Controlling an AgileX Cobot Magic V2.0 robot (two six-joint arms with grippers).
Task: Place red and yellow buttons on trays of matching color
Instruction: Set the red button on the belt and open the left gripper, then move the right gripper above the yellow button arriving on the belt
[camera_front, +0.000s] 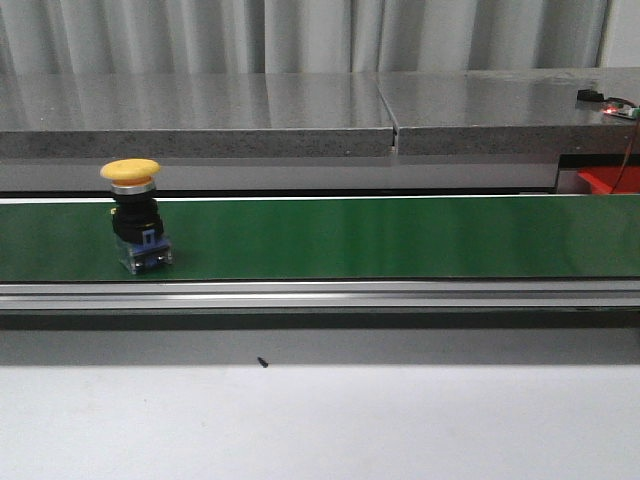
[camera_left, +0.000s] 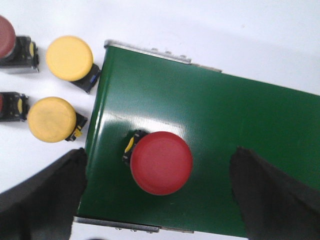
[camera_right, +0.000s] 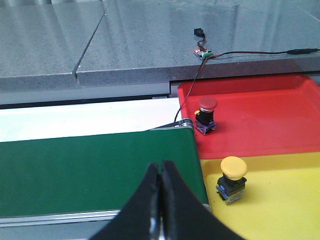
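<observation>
On the green conveyor belt (camera_front: 350, 240), a yellow button (camera_front: 135, 213) stands upright at the left. From the left wrist view, a red button (camera_left: 161, 162) sits on the belt's end, and my left gripper (camera_left: 159, 151) hangs open above it, one finger on each side, not touching it. My right gripper (camera_right: 161, 164) is shut on nothing, over the belt's other end (camera_right: 95, 170). Beside that end lie a red tray (camera_right: 270, 120) holding one red button (camera_right: 206, 114) and a yellow tray (camera_right: 285, 205) holding one yellow button (camera_right: 232, 179).
Two loose yellow buttons (camera_left: 69, 57) (camera_left: 51, 119) and two red ones (camera_left: 7, 37) (camera_left: 6, 105) lie on the white table beside the belt's end. A small circuit board with wires (camera_right: 202, 52) sits on the grey ledge behind the trays.
</observation>
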